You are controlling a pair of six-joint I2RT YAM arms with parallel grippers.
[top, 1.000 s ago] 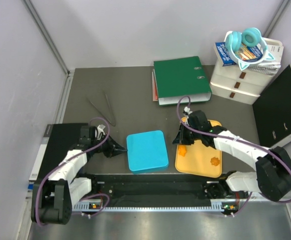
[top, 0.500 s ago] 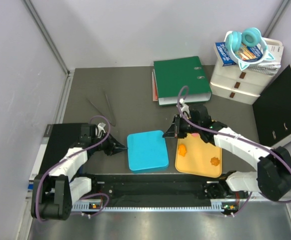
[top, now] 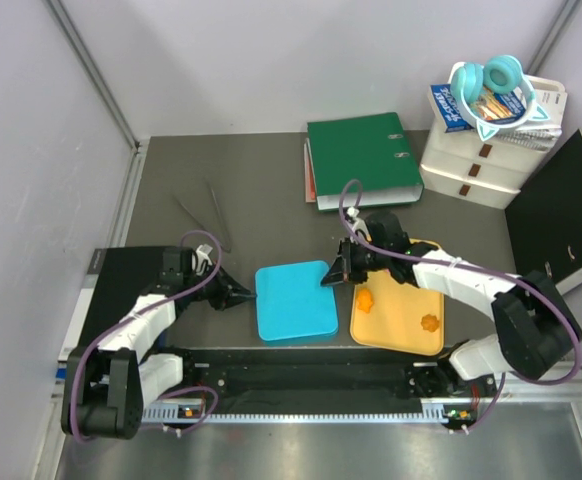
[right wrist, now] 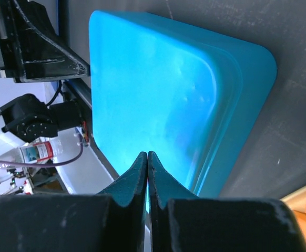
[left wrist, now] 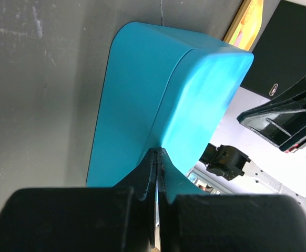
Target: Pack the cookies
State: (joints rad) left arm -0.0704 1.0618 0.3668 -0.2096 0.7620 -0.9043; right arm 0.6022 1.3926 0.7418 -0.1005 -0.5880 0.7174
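Two orange flower-shaped cookies [top: 366, 299] are lying on the flat yellow-orange tray [top: 403, 338]. One is sitting near its left edge, and the second cookie [top: 431, 322] is lying toward its right side. I am also seeing a pink cookie on the tray. Just beside the tray, on the left, the turquoise-blue plastic box with rounded corners [top: 293, 302] is resting on the dark grey worktop [top: 251, 200], and its lid is sitting closed.

My right end effector [top: 329, 277] is hovering at the far right corner of this box. Its fingers are pressed together and are carrying nothing. My left end effector [top: 245, 297] is pointing at the left side of the box, also fully closed and empty. In the left wrist view its tips are meeting the seam between lid and base.

I am judging that the packing is only at its beginning. No cookie is inside the box as far as I can tell, the lid is not yet lifted, and the cookies are waiting on the tray.
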